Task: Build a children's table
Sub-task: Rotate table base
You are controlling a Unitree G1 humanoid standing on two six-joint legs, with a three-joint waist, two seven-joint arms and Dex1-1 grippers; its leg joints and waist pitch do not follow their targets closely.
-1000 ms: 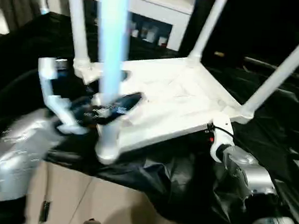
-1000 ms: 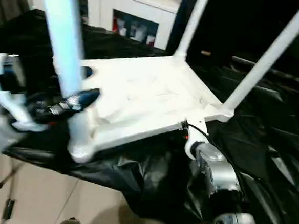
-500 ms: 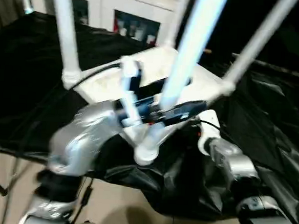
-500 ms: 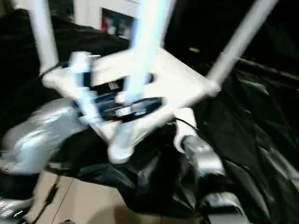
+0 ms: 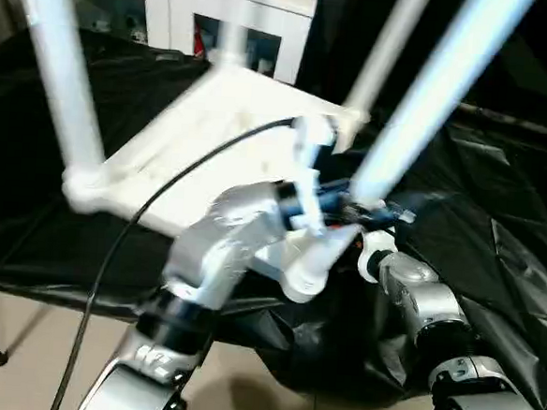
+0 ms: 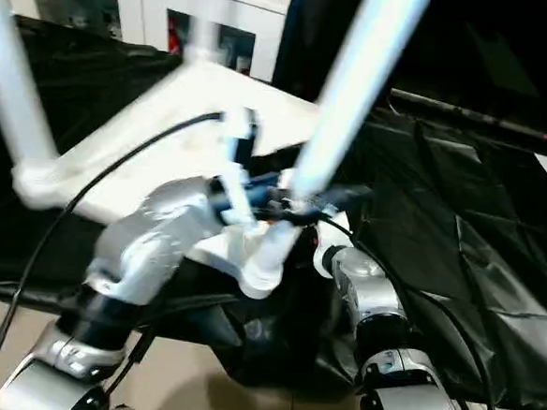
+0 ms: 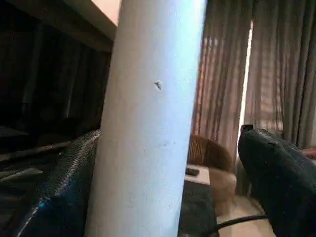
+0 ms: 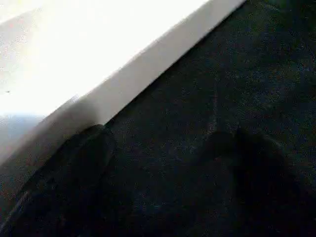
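Note:
The children's table lies upside down on the black cloth point(image 5: 499, 202), its white underside point(image 5: 213, 126) facing up with legs standing in the corner sockets. My left arm reaches across the front. My left gripper point(image 5: 358, 211) is open around the nearest leg point(image 5: 431, 94), just above its socket point(image 5: 306, 273). In the left wrist view that leg point(image 7: 148, 123) rests against one finger point(image 7: 69, 187), and the other finger point(image 7: 279, 187) stands apart from it. My right gripper point(image 8: 158, 182) is open over the cloth, just below the tabletop's edge point(image 8: 123, 74).
Another leg point(image 5: 62, 78) rises at the near left corner and one more point(image 5: 387, 53) at the back. A white cabinet point(image 5: 174, 10) stands behind. A black cable point(image 5: 162, 188) runs over my left arm. Light floor point(image 5: 20, 337) lies in front of the cloth's edge.
My left arm has swung from the left across to the right, staying around the nearest leg. The table has turned with it and that leg now leans right. The camera has shifted too.

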